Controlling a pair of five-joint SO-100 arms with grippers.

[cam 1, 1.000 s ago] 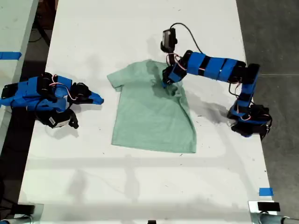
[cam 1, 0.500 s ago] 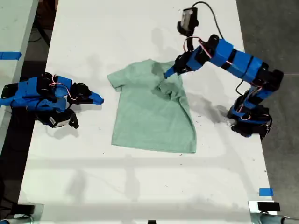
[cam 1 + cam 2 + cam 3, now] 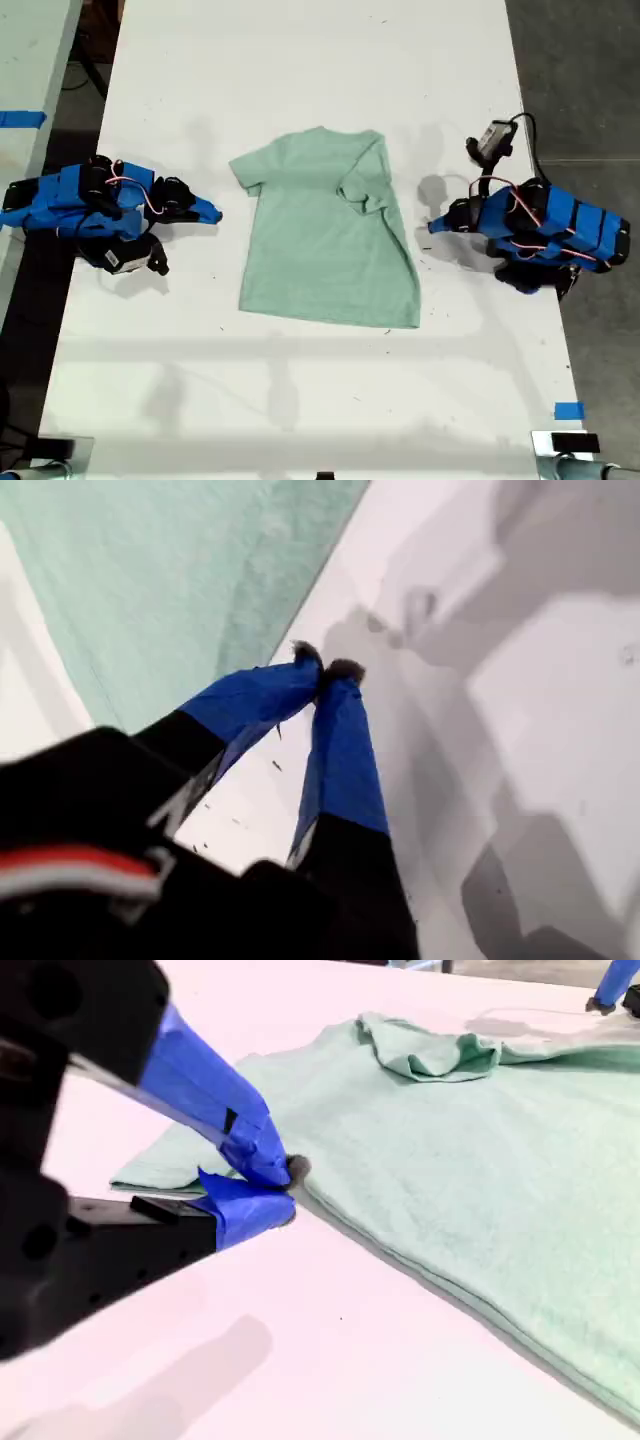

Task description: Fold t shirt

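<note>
White table [image 3: 300, 400], blue tape [image 3: 568, 410] near its front edge. T shirt [image 3: 320, 240] flat mid-table, one sleeve folded in. My first gripper [image 3: 325, 667] clenched, empty, beside it; my second gripper [image 3: 285, 1185] likewise. Dark floor [image 3: 580, 80] beyond.

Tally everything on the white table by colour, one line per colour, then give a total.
Pale mint green: 1, the t shirt
Blue: 3, the tape, the arm carrying my first gripper and the arm carrying my second gripper
Total: 4
</note>
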